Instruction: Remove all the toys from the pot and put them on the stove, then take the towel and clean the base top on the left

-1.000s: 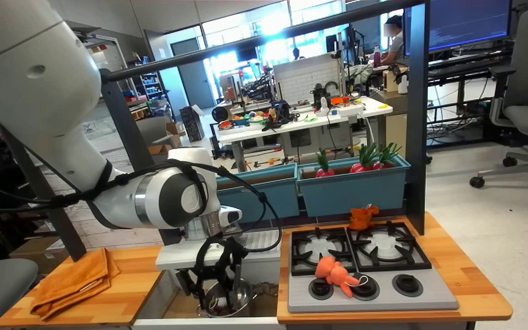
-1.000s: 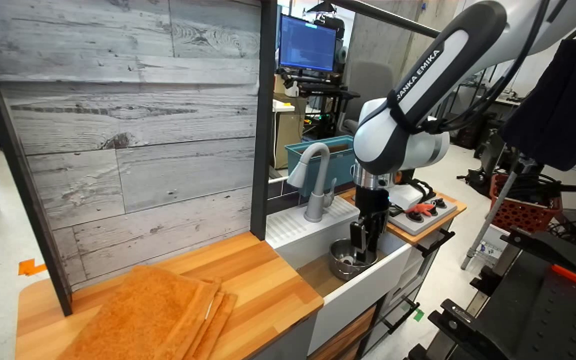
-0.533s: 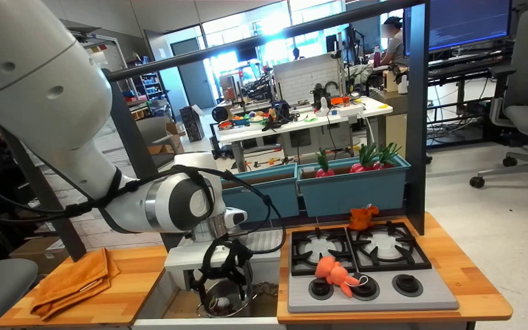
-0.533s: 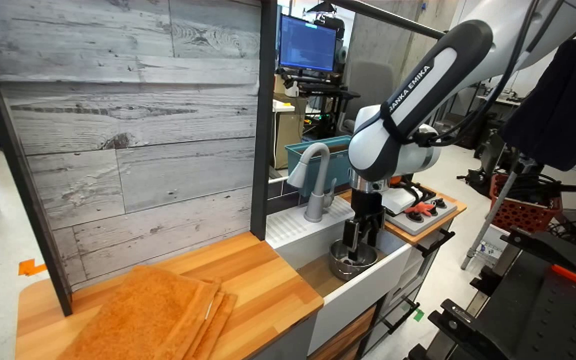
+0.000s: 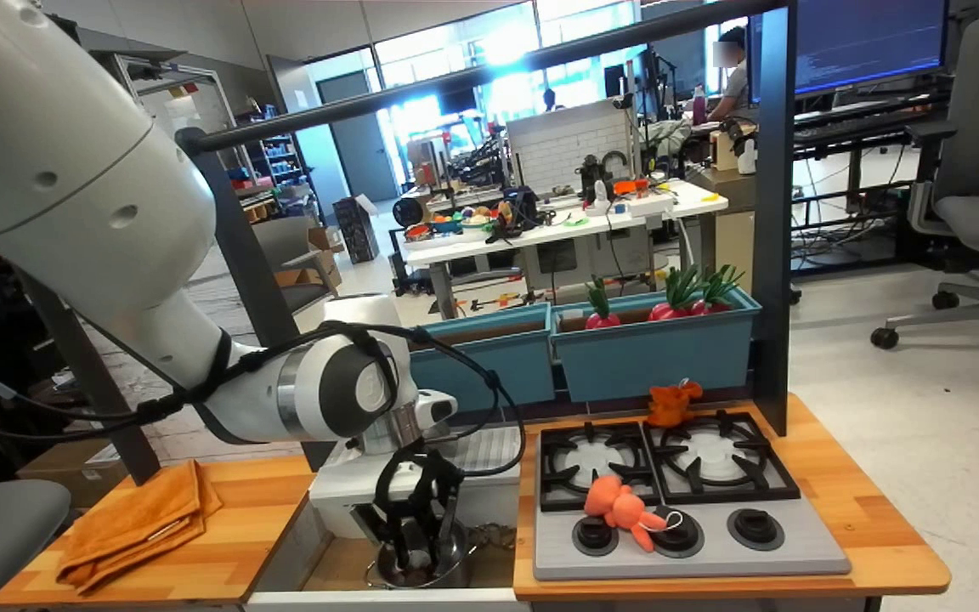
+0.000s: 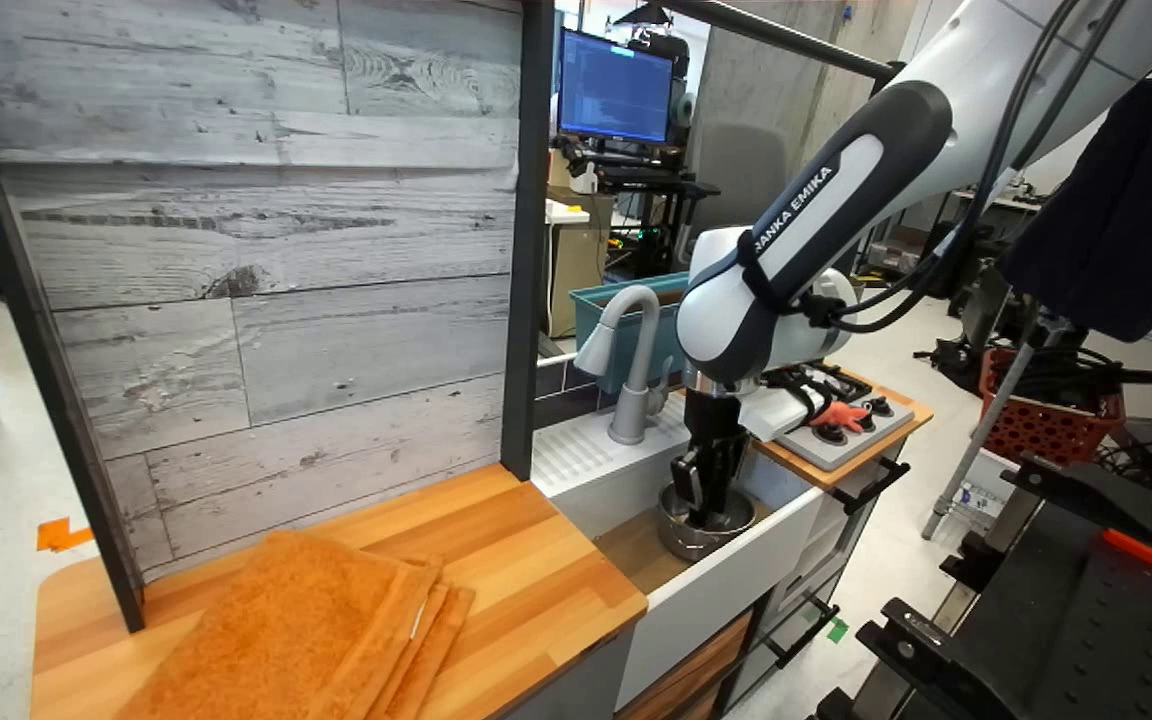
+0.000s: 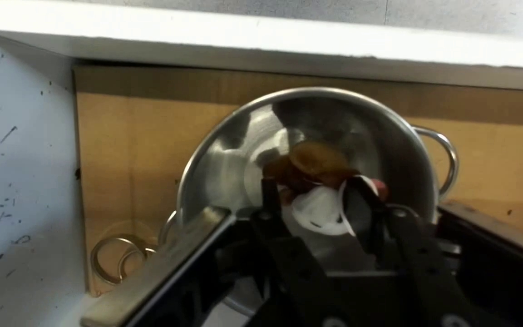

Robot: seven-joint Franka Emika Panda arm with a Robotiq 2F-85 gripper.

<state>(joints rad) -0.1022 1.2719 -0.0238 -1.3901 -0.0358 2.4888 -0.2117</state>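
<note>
"Toys (image 7: 320, 171) left to fetch?"

"Yes. Down in the pot (image 7: 216, 177), a whitish toy (image 7: 316, 211) beside an orange-brown piece (image 7: 318, 156), with a bit of red (image 7: 382, 188) at the edge (too blurred for a proper count)."

"And the gripper (image 7: 313, 190)?"

"Inside the pot too, fingers (image 7: 270, 197) part-way apart, one on either side of the whitish toy. Actually gripping or merely astride, impossible to say from the wrist view; no clearer in both exterior views."

"And farther out?"

"Around the pot, a sink (image 6: 706, 610). Off to the side, on the stove (image 5: 744, 565), two toys already: a coral toy (image 5: 625, 510) just beside the knobs (image 5: 755, 527) and an orange toy (image 5: 670, 406) at the back edge."

"So, how far along?"

"Only partly unloaded, by the look of things: two out, at least one to go, probably more. No sign of cleaning yet. Over on the base top (image 5: 200, 565), a folded towel (image 5: 145, 523), well apart from the gripper."

"Next, then?"

"Likely a firm hold on the whitish toy, a lift clear of the rim, then a spot on the stove beside the other two. Wiping only after the last piece, presumably."
</note>
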